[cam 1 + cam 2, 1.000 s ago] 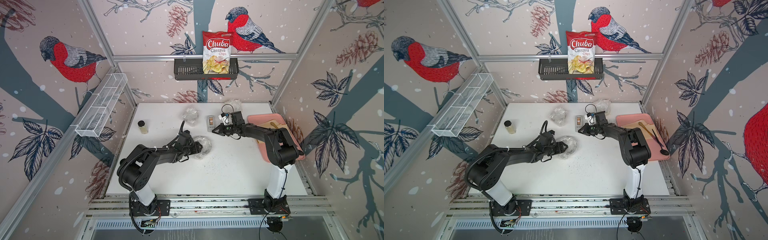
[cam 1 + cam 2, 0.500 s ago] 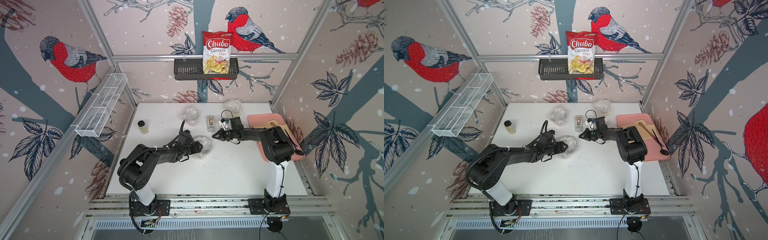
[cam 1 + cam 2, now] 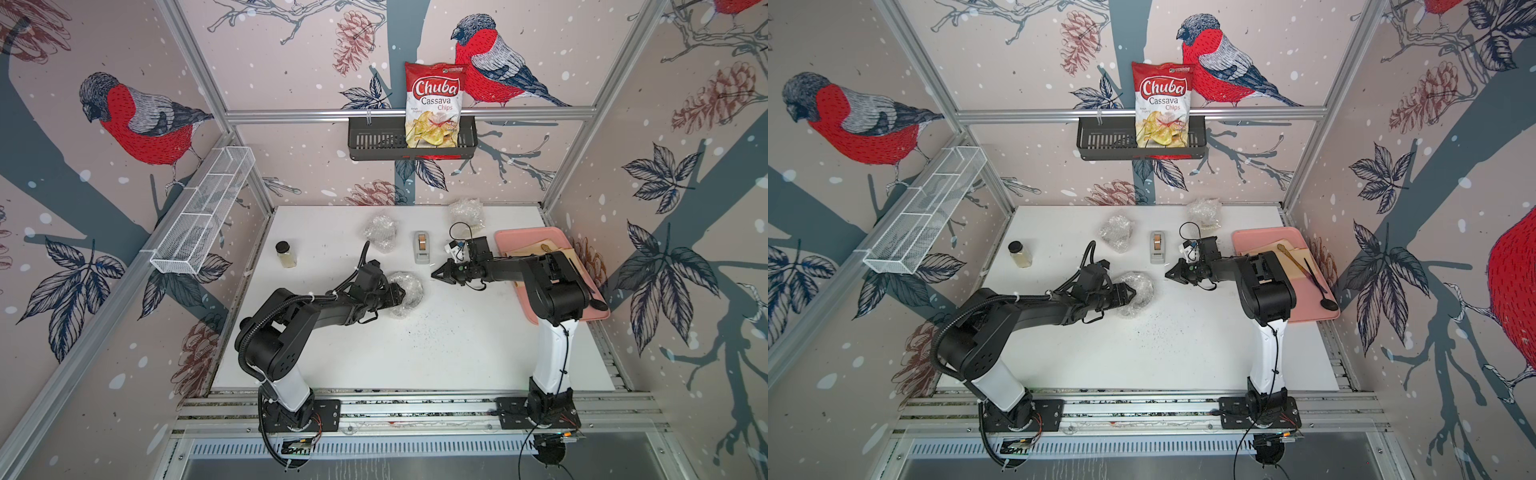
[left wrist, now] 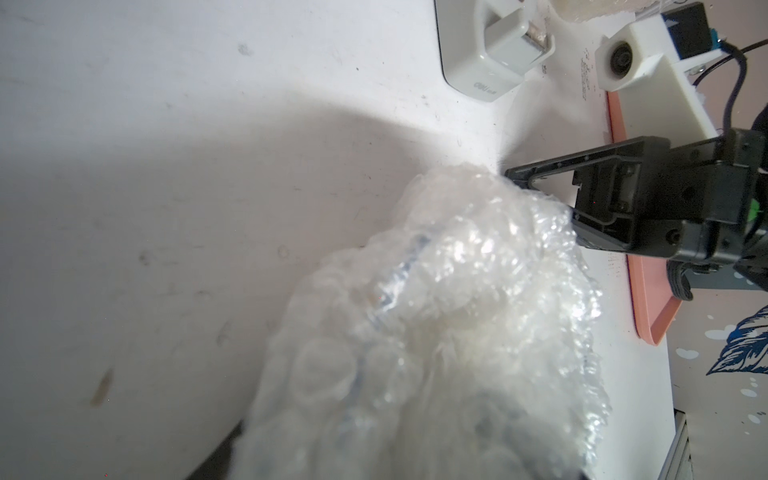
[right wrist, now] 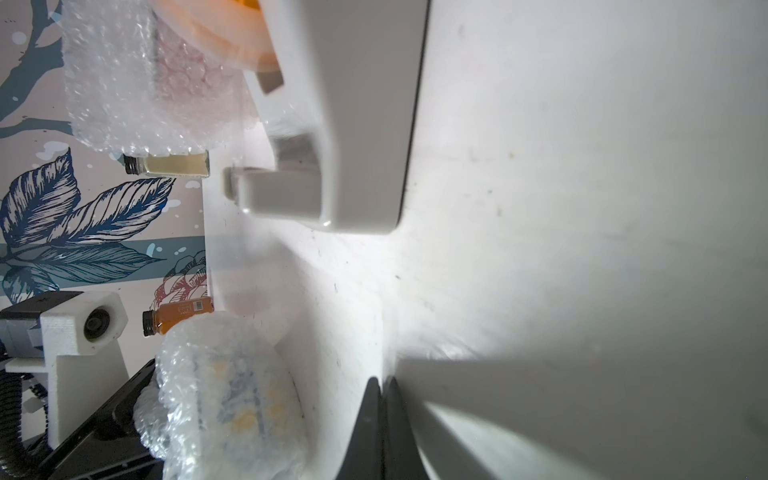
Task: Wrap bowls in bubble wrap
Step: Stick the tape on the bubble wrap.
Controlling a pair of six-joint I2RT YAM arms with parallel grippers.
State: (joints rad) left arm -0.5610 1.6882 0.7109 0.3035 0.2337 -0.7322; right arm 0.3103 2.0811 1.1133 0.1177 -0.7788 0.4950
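A bowl bundled in bubble wrap (image 3: 411,289) (image 3: 1142,286) lies mid-table, and my left gripper (image 3: 400,293) is shut on it from the left. The wrap (image 4: 457,311) hides that gripper's fingers in the left wrist view. Blue and yellow pattern of the bowl (image 5: 245,415) shows through the wrap in the right wrist view. My right gripper (image 3: 434,275) (image 5: 382,384) is shut just right of the bundle, not touching it, and a small clear piece of tape shows at its fingertips. Two more wrapped bundles (image 3: 380,232) (image 3: 466,212) sit at the back.
A grey tape dispenser (image 3: 422,247) stands just behind the right gripper. A small glass jar (image 3: 286,254) is at the left. A pink tray (image 3: 557,309) with tan paper and a spoon lies along the right edge. Baskets hang on the walls.
My right gripper has shifted a little from the tape dispenser's front end toward the near side. The left gripper and its bundle have stayed put.
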